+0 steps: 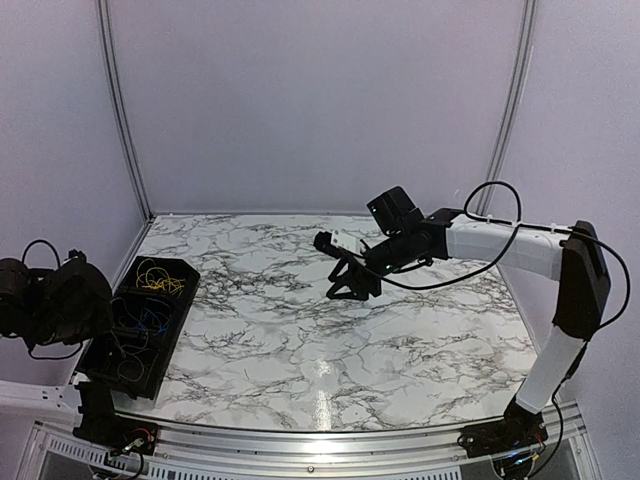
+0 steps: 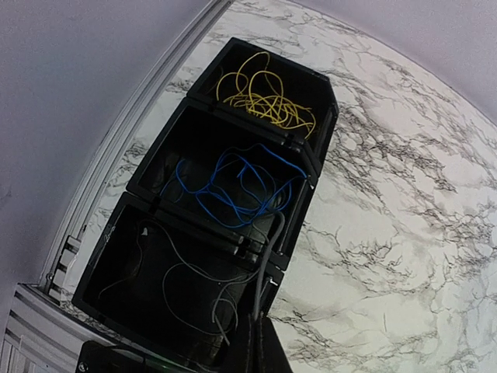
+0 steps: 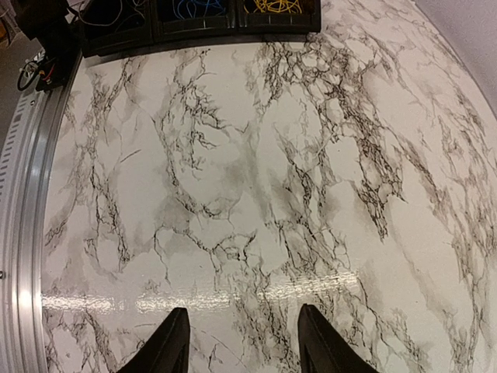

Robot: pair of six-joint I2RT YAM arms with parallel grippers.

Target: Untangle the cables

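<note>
A black three-compartment tray [image 1: 176, 332] lies at the table's left edge. Its far compartment holds the yellow cable [image 2: 264, 97], the middle one the blue cable [image 2: 233, 186], and the near one thin grey cable loops [image 2: 167, 272]. My left gripper [image 2: 260, 342] is shut on a grey cable strand [image 2: 269, 256] that rises from the fingers over the divider towards the middle compartment. It hovers above the tray's near compartment. My right gripper [image 3: 245, 346] is open and empty above bare table at mid-table [image 1: 350, 285].
The tray also shows at the top of the right wrist view [image 3: 202, 35]. A metal rail [image 1: 320, 440] runs along the near table edge. Walls enclose the table at the back and both sides.
</note>
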